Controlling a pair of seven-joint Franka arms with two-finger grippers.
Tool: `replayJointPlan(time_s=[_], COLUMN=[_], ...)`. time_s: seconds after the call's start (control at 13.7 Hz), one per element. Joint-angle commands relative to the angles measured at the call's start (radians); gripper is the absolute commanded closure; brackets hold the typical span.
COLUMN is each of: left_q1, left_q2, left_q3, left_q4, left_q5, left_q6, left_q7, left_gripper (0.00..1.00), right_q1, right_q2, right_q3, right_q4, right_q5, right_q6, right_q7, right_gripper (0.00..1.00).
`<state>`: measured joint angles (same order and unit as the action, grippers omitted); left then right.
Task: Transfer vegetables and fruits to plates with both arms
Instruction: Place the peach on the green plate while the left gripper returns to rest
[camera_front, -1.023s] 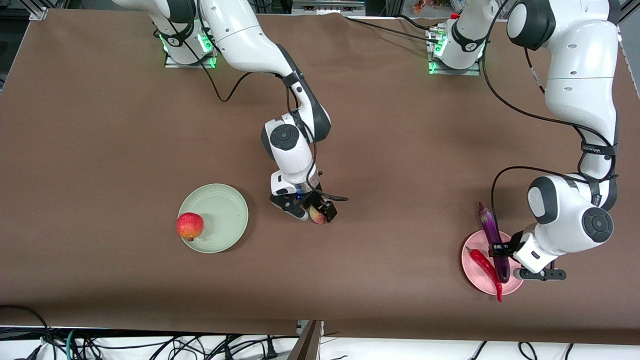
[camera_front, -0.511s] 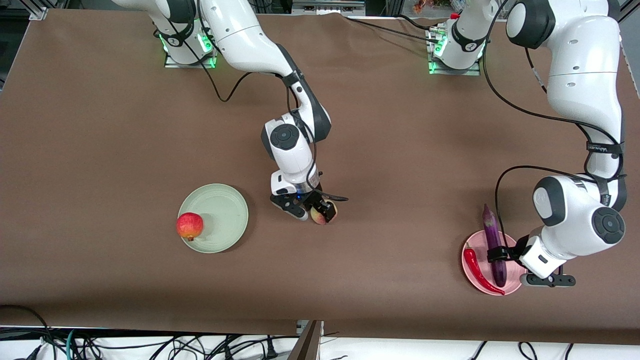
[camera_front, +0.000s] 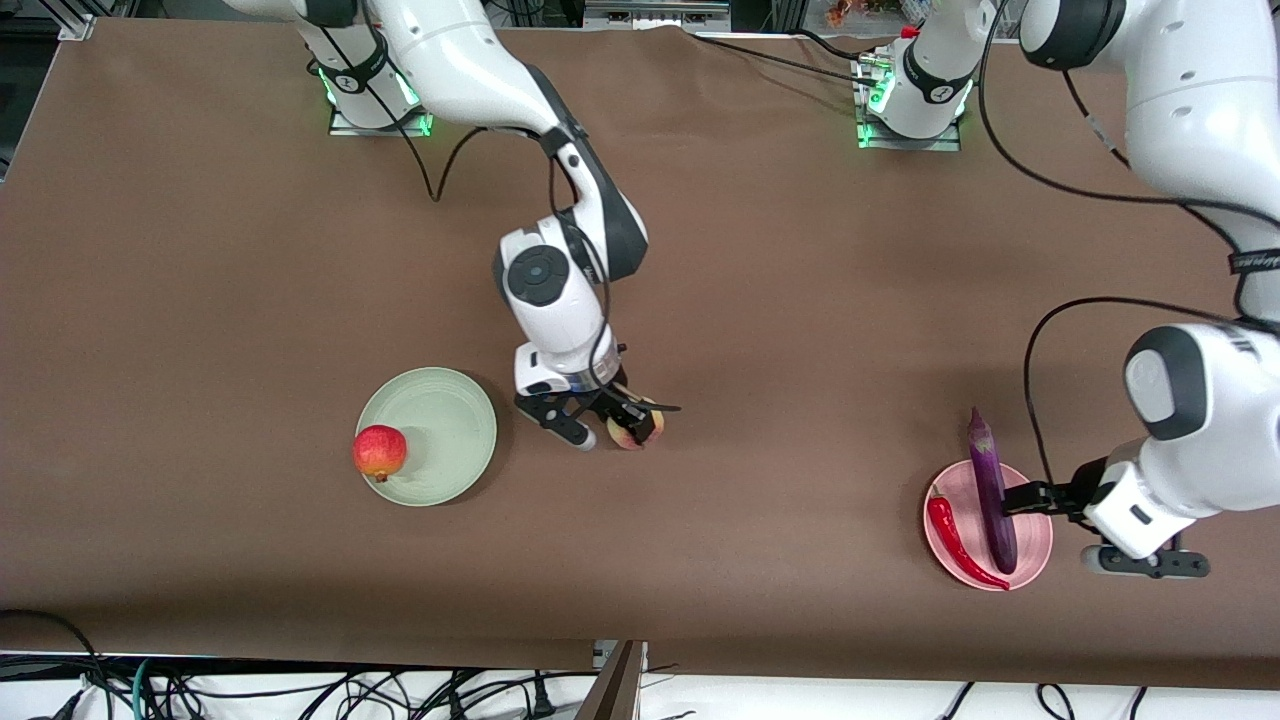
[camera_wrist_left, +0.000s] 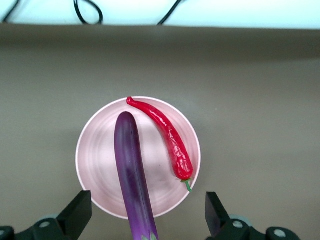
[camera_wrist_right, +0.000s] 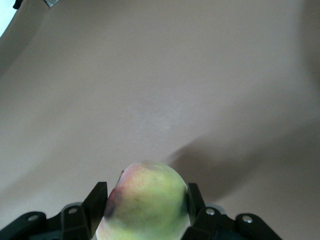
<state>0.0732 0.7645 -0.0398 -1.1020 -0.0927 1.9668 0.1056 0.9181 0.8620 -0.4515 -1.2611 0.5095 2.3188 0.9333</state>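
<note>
The purple eggplant (camera_front: 990, 480) and the red chili (camera_front: 955, 540) lie side by side on the pink plate (camera_front: 1035, 548). The eggplant's stem end sticks out over the rim. My left gripper (camera_front: 1025, 497) is open and empty above the plate's edge. The left wrist view shows the eggplant (camera_wrist_left: 131, 165), the chili (camera_wrist_left: 167, 137) and the plate (camera_wrist_left: 97, 150) below my open left gripper (camera_wrist_left: 146, 215). My right gripper (camera_front: 620, 425) is shut on the peach (camera_front: 637, 428), low over the table beside the mint green plate (camera_front: 445, 405). The peach (camera_wrist_right: 147, 200) fills my right gripper (camera_wrist_right: 145, 202). The pomegranate (camera_front: 380, 452) sits on the green plate's edge.
The brown table (camera_front: 780, 300) is bare between the two plates. The arm bases (camera_front: 380, 100) stand at the table's edge farthest from the front camera. Cables (camera_front: 300, 690) hang below the edge nearest it.
My left gripper has let go of the eggplant, opened and drawn up and away; the eggplant now rests on the pink plate. My right gripper has risen slightly with the peach.
</note>
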Motion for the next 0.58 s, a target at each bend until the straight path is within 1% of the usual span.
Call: replayJointPlan(time_s=[0.0,0.07,0.15,0.22,0.29,0.37,0.44,0.51], left_q1=[-0.001,-0.001,-0.003,-0.004,-0.007,-0.007,-0.007,-0.007], left_q2=[-0.250,-0.327,-0.394,-0.452,-0.512,-0.558,-0.583,-0.605], left_q3=[0.000,0.000,0.000,0.000,0.000,0.001,0.005,0.006], left_q4=[-0.203,-0.261,-0.304,-0.349,-0.386,-0.409,-0.410,-0.411], left_q5=[0.021,0.021,0.021,0.021,0.022,0.022,0.024,0.034], left_q6=[-0.009,-0.011,-0.014,-0.026,-0.067,-0.133,-0.199,-0.254], left_q7=[0.011,0.011,0.011,0.011,0.009,0.005,-0.003,-0.010], left_gripper=[0.00,0.00,0.00,0.00,0.00,0.00,0.00,0.00], right_q1=[-0.056,-0.092,-0.120,-0.139,-0.157,-0.177,-0.194,-0.200], right_q2=[-0.150,-0.187,-0.225,-0.251,-0.258,-0.255,-0.244,-0.227], right_q3=[-0.048,-0.058,-0.068,-0.094,-0.117,-0.119,-0.119,-0.119], right_q4=[-0.105,-0.139,-0.191,-0.261,-0.306,-0.331,-0.348,-0.359], right_q5=[0.023,0.024,0.024,0.024,0.024,0.027,0.032,0.056], right_q6=[-0.171,-0.226,-0.245,-0.237,-0.230,-0.217,-0.188,-0.150], right_q7=[-0.207,-0.293,-0.383,-0.475,-0.572,-0.618,-0.636,-0.637], right_gripper=[0.91,0.89,0.88,0.86,0.84,0.82,0.78,0.68])
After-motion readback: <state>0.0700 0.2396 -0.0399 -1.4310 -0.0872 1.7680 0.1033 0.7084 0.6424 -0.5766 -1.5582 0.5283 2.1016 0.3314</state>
